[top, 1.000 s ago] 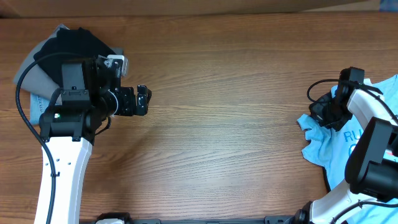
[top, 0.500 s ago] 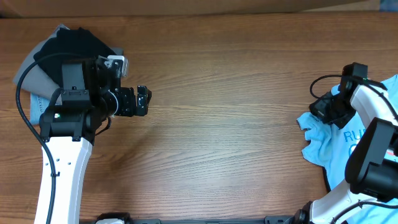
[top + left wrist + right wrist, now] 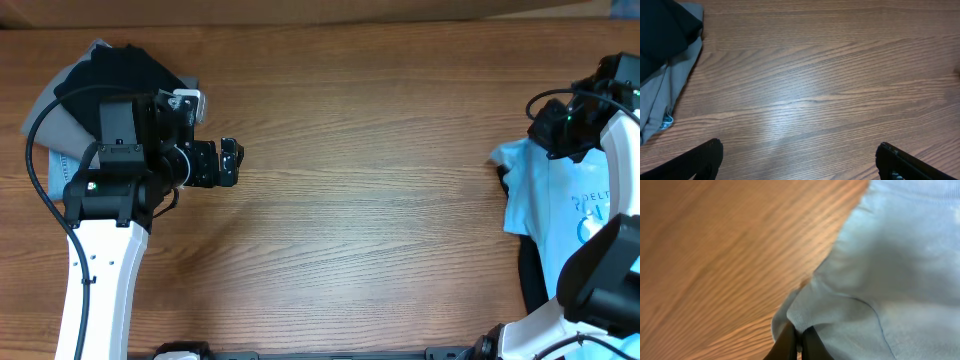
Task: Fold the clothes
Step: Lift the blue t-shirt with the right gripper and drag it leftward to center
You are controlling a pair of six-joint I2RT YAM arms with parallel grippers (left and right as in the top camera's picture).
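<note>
A light blue T-shirt (image 3: pixel 560 205) with printed letters lies at the table's right edge. My right gripper (image 3: pixel 556 128) is shut on a fold of its upper edge and holds it up; the right wrist view shows the pinched blue cloth (image 3: pixel 875 280) between the fingers (image 3: pixel 799 342). My left gripper (image 3: pixel 231 162) is open and empty over bare wood at the left, its two fingertips wide apart in the left wrist view (image 3: pixel 800 160). A pile of dark and grey clothes (image 3: pixel 95 75) lies at the far left, partly under the left arm.
The pile's grey and black cloth (image 3: pixel 665 60) shows at the left wrist view's upper left. The wooden table (image 3: pixel 380 200) spans the middle. A cardboard edge (image 3: pixel 400 10) runs along the back. Black cables hang by the right arm.
My right gripper has moved up and to the right with the blue shirt's edge, pulling the crumpled cloth out flatter. The left arm has not moved.
</note>
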